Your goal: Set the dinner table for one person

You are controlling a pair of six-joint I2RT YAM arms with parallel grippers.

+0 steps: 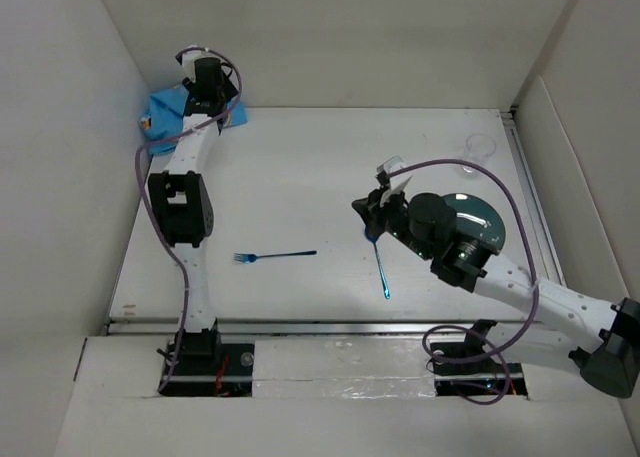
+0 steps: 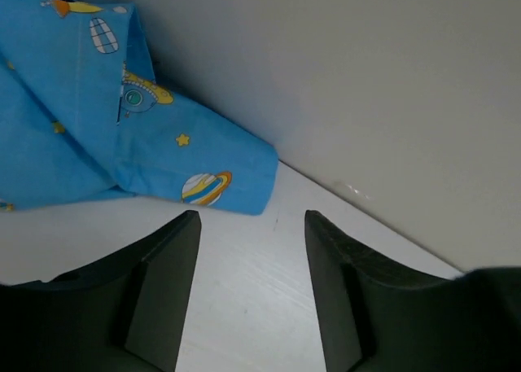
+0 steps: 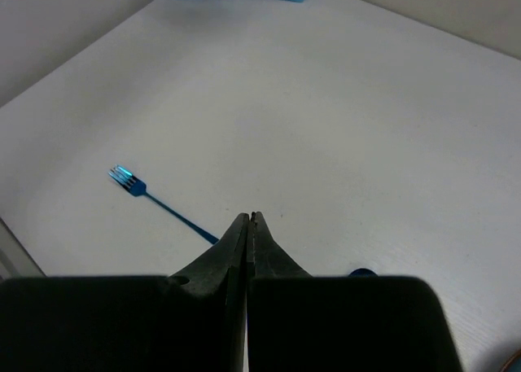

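The white dinner table [image 1: 300,177] holds a blue fork [image 1: 275,255] near the front middle, also in the right wrist view [image 3: 130,181]. A blue spoon [image 1: 381,269] lies to its right. A dark teal plate [image 1: 482,220] sits partly under the right arm, and a clear glass [image 1: 480,147] stands behind it. My right gripper [image 1: 362,211] hovers above the spoon's far end, shut, with nothing seen between its fingers [image 3: 244,242]. My left gripper [image 1: 222,109] is open and empty in the far left corner, next to the crumpled blue cartoon placemat [image 2: 81,103].
White walls stand close around the table, and the back wall [image 2: 366,79] is right by the left gripper. The placemat [image 1: 165,112] is bunched in the far left corner. A small clear piece is fixed to the right gripper.
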